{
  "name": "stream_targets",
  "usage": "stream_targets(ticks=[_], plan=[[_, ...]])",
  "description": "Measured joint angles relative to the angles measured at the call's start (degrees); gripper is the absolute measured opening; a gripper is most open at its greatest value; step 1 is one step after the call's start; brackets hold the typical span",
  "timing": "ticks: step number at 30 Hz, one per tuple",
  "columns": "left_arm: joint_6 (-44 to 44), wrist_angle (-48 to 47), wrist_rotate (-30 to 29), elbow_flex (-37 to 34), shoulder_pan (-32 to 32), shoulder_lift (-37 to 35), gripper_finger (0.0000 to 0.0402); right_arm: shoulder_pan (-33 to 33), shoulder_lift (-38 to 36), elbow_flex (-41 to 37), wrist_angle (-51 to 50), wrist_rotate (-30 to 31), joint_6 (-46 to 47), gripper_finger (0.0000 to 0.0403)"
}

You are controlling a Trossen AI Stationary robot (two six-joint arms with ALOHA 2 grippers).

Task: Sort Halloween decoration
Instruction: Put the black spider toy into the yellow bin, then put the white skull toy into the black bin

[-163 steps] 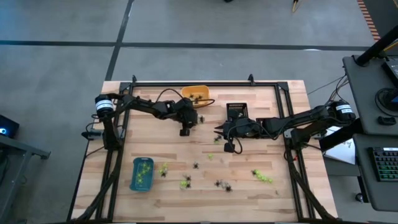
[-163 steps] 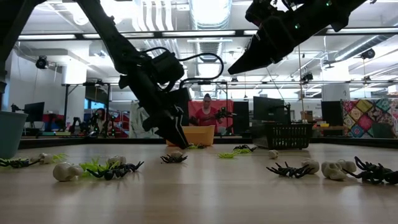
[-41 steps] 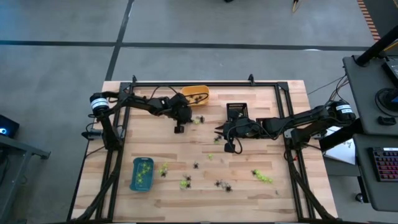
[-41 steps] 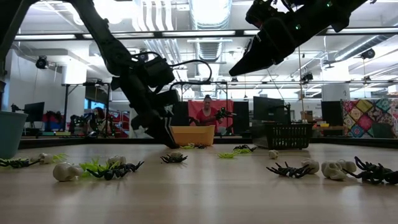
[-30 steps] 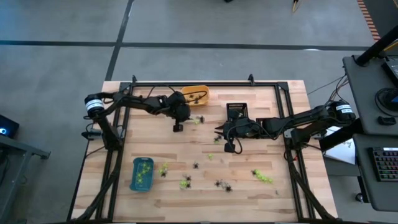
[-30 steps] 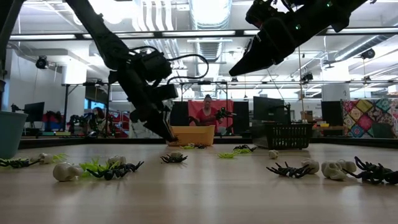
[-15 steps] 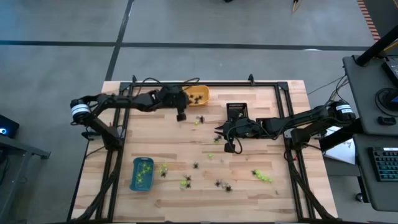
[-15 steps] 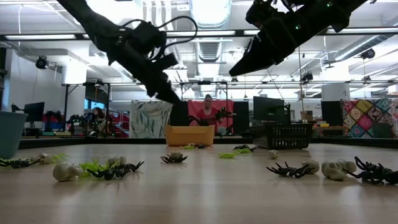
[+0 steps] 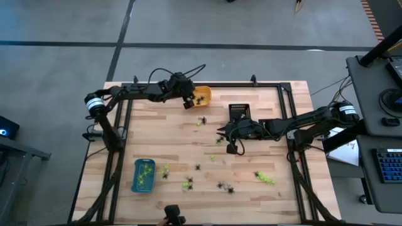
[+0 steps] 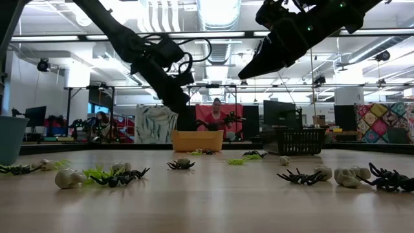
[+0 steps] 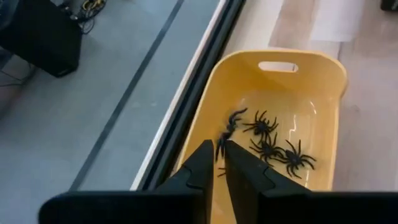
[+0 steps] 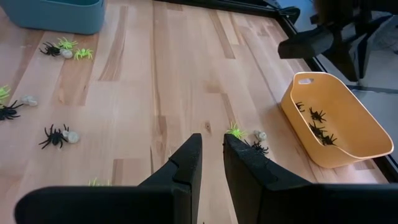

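L gripper [image 11: 214, 163] over orange tray [image 11: 323, 134], jaws narrow, spider [image 11: 229, 126] at tips. R gripper [image 12: 211, 155] mid-bench, jaws narrow, empty.

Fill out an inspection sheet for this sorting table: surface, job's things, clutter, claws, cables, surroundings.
Surface: wooden table inside a dark frame.
Job's things: black spiders in the orange tray; green pieces in the blue tray; black basket at mid-table; loose green, black and whitish trinkets scattered over the near half.
Clutter: nothing seen.
Claws: left claw above the orange tray's edge, a black spider hanging just past its tips, fingers nearly together; right claw hovers at mid-table, empty, with a narrow gap.
Cables: looped cable on the left arm.
Surroundings: grey floor; desk with keyboard on the right; a person beyond the table.
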Motion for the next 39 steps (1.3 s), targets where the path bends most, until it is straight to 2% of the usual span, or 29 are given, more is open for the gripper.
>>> stream_targets(ticks=[8,10,14,16,23,30,35,37,39], plan=[[-0.20,-2.63,1.15,1.12,-0.08,-0.35,0.0083,-0.02,0.00,0.01,0.00,0.00,0.00,0.0059],[-0.20,-3.96,7.42,0.98,-0.49,-0.96,0.0091,-0.02,0.00,0.01,0.00,0.00,0.00,0.0059],[1.13,-8.25,26.95,0.13,-1.81,-1.01,0.0095,-0.02,0.00,0.01,0.01,0.00,-0.02,0.0059],[1.22,-8.99,30.34,0.10,-2.71,-0.91,0.0096,-0.02,0.00,0.01,0.01,0.00,0.00,0.0059],[1.66,-10.92,29.89,0.01,-6.23,-0.64,0.0096,-0.02,0.00,0.01,0.05,-0.01,0.70,0.0059],[0.44,-12.51,28.49,-0.18,-7.14,-0.65,0.0096,-0.02,0.00,0.01,0.20,0.00,0.89,0.0059],[-4.26,-19.20,26.91,-0.21,-8.61,-2.07,0.0096,-0.03,0.00,0.01,0.19,-0.06,5.80,0.0059],[-5.91,-22.04,26.95,-0.21,-10.00,-2.94,0.0096,-0.52,0.00,0.54,-1.38,-1.79,10.27,0.0059],[-7.58,-22.86,26.95,-0.43,-11.62,-3.75,0.0096,-1.46,0.00,2.13,-5.20,-7.38,14.89,0.0059]])
